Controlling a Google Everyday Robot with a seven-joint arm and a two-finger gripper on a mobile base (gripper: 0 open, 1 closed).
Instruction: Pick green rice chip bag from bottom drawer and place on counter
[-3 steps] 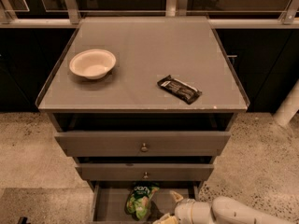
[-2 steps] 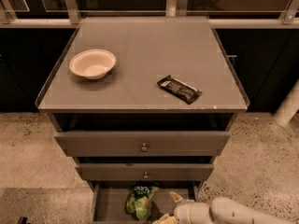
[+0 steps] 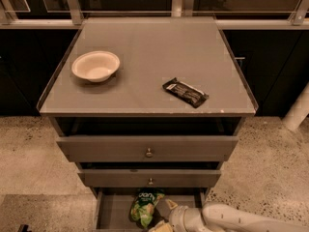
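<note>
The green rice chip bag (image 3: 144, 208) lies inside the open bottom drawer (image 3: 112, 211), left of centre, its dark green label facing up. My gripper (image 3: 165, 220) reaches in from the lower right on a white arm (image 3: 231, 218), its tip just right of the bag at the picture's bottom edge. Whether it touches the bag is hidden. The counter (image 3: 145, 66) is the grey cabinet top above the drawers.
A white bowl (image 3: 95, 65) sits on the counter's left side and a flat black bar wrapper (image 3: 185, 92) lies right of centre. Two upper drawers with round knobs (image 3: 148, 152) are partly pulled out above the bottom drawer. A white post (image 3: 298, 111) stands at the right.
My arm has shifted slightly left, toward the bag. The bag, bowl and wrapper have not moved.
</note>
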